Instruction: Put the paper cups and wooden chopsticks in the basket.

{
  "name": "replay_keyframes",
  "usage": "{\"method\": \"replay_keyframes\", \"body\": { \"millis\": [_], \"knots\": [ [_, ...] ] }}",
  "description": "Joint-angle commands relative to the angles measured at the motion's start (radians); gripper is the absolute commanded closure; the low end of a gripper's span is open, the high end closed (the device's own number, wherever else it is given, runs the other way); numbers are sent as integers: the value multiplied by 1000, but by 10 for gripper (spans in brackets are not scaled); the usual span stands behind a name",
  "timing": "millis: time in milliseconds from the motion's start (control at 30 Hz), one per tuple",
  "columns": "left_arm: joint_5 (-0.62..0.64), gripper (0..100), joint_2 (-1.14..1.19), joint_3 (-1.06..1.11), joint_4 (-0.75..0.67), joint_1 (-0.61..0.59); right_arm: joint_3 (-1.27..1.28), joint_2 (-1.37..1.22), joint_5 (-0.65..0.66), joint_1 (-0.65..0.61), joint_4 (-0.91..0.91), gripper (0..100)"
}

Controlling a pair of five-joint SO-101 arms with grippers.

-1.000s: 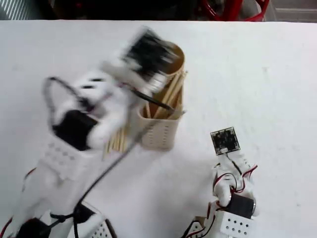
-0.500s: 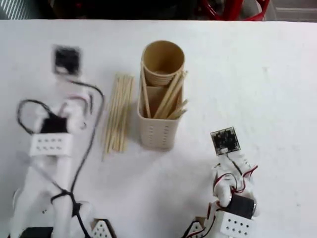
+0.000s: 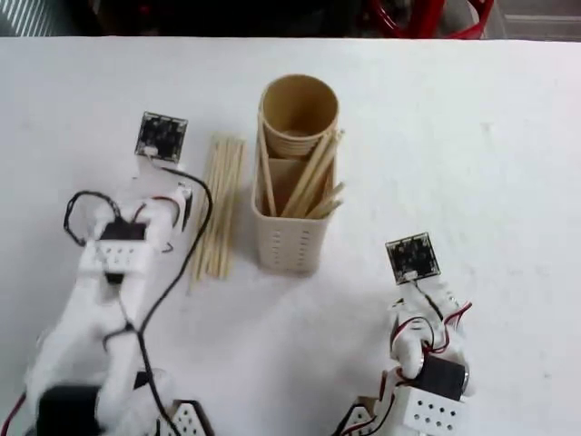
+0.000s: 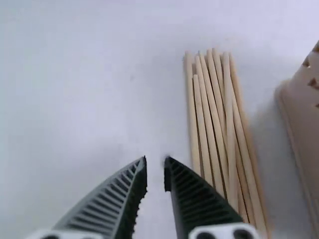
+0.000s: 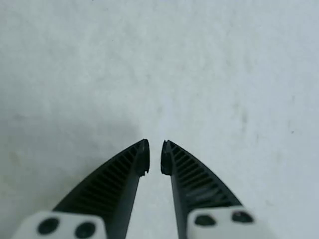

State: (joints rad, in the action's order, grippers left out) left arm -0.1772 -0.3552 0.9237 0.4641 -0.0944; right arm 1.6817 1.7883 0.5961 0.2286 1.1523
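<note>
A beige perforated basket (image 3: 290,238) stands mid-table. In it a stack of paper cups (image 3: 298,111) lies at the far end, with several wooden chopsticks (image 3: 315,177) leaning inside. A bundle of loose chopsticks (image 3: 216,204) lies flat on the table just left of the basket. The left arm (image 3: 113,259) sits left of that bundle. My left gripper (image 4: 155,162) hovers low over bare table beside the loose chopsticks (image 4: 214,124), its jaws nearly together and empty. My right gripper (image 5: 154,158) is also closed to a slit over bare table, holding nothing.
The basket wall (image 4: 304,114) stands just past the loose chopsticks from the left gripper. The right arm (image 3: 425,359) rests near the front edge, right of the basket. White tabletop lies open to the far right and far left.
The left arm swung away from above the basket to the far left, then shifted back toward the loose chopsticks. The right arm has not moved.
</note>
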Motion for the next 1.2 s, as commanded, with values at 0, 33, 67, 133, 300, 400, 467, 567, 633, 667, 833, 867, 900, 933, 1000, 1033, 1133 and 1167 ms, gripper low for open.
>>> {"method": "replay_keyframes", "body": {
  "millis": [0,33,67,133,300,400,467,567,633,667,833,867,900,933,1000,1033,1133,1167],
  "knots": [
    [-3,850,168,-161,44,10,9,5,5,4,4,942],
    [-2,833,213,-206,84,10,9,5,5,4,4,942],
    [-2,832,245,-250,127,10,9,5,5,4,4,942],
    [-2,849,272,-310,189,10,9,5,5,4,4,942],
    [-8,855,278,-319,210,35,9,5,5,4,4,942],
    [-9,854,280,-319,227,68,9,5,5,4,4,942],
    [-8,854,282,-313,232,90,9,5,5,4,4,942],
    [-8,854,282,-275,180,91,9,5,5,4,4,942],
    [-8,857,282,-244,123,77,9,5,5,4,4,942],
    [-8,857,282,-235,103,71,9,5,5,4,4,942],
    [-9,857,291,-229,95,74,9,5,5,4,4,942],
    [-9,857,308,-233,95,74,9,5,5,4,4,942],
    [-9,857,332,-250,97,73,9,5,5,4,4,942],
    [-9,857,367,-278,109,70,9,5,5,4,4,942],
    [-9,857,433,-356,178,70,9,5,5,4,4,942],
    [-9,857,464,-402,221,70,9,5,5,4,4,942],
    [-3,858,538,-496,304,68,9,5,5,4,4,942],
    [-2,858,553,-516,322,67,9,5,5,4,4,942]
  ]
}}
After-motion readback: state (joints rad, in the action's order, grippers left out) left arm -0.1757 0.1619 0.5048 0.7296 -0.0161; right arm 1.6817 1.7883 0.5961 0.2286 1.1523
